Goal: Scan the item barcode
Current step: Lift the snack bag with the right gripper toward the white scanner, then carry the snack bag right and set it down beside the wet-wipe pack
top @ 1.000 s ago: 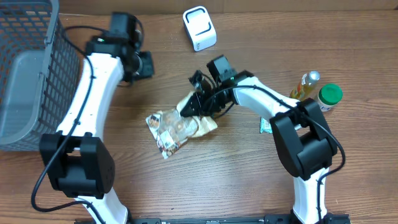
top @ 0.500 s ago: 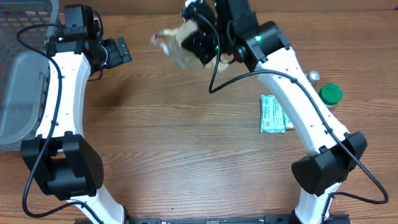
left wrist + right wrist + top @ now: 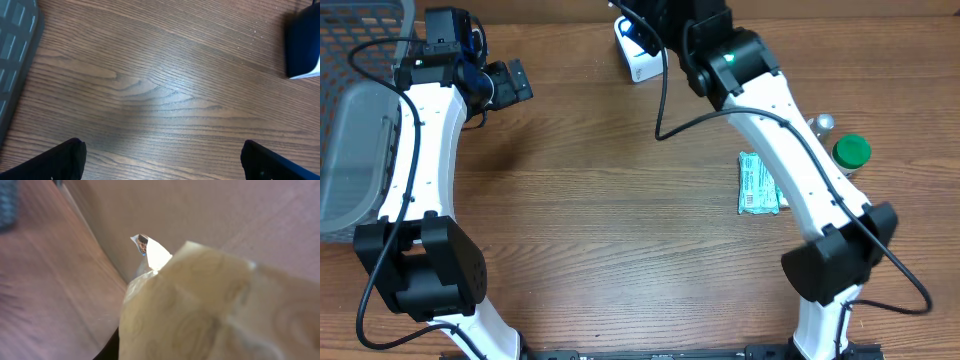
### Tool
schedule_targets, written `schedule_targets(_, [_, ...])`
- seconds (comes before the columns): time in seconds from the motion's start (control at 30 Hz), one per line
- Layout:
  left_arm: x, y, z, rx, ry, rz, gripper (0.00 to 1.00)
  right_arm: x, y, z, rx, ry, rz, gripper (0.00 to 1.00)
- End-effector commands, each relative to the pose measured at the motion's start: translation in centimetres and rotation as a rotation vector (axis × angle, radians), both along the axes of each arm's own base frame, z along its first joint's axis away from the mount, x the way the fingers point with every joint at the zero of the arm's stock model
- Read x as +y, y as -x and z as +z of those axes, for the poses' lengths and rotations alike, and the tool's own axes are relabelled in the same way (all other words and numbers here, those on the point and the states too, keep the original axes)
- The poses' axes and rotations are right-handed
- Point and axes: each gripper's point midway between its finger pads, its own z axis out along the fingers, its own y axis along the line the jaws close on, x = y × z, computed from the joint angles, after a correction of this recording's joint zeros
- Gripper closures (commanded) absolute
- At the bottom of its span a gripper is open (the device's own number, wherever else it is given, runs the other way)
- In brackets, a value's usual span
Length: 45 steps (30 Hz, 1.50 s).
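Grey mesh is what the basket (image 3: 350, 60) is made of. It is set far to the left of the scanner (image 3: 642, 62), likely so that scanned things can be dropped in it. Between the basket and the scanner, the left tool (image 3: 510, 82) is held over bare bench (image 3: 600, 260). Its fingers (image 3: 65, 160) are spread wide and nothing is gripped, so it seems to be parked out of the way while the other arm works.

The scanner is a small white box, half hidden under the right arm. The right tool (image 3: 645, 20) is held high over the scanner. Its fingers are not seen, but the bag (image 3: 200, 305) is seen up in the air right in front of its camera, so the bag is judged to be clasped there. It is likely held over the scanner so that its barcode can be read.

The bag is tan, soft and crinkly, with a small white corner (image 3: 152, 250) sticking up. It is blurred, and no barcode can be made out.

To the right of the scanner and nearer the robot, a green packet (image 3: 758, 183) is laid flat. Further right, a green-capped bottle (image 3: 851, 152) and a smaller bottle (image 3: 823, 122) are stood, perhaps waiting for a turn.
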Motion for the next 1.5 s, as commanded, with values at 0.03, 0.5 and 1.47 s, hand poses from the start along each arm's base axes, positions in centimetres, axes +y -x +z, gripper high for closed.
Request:
schedule_targets(0.03, [0.0,-0.5,0.8,-0.024,-0.006,-0.004,0.01,-0.3,-3.6,-2.9,-0.067,0.096,-0.069,0.96])
schedule_targets(0.5, [0.0,-0.5,0.8,-0.024,-0.006,-0.004,0.01,0.5,-8.6,-9.2,-0.165,0.187,-0.153,0.96])
schedule_targets(1.47, [0.0,-0.5,0.8,-0.024,-0.006,-0.005,0.00,-3.8,-3.3,-1.5,0.207,-0.381,-0.258,0.96])
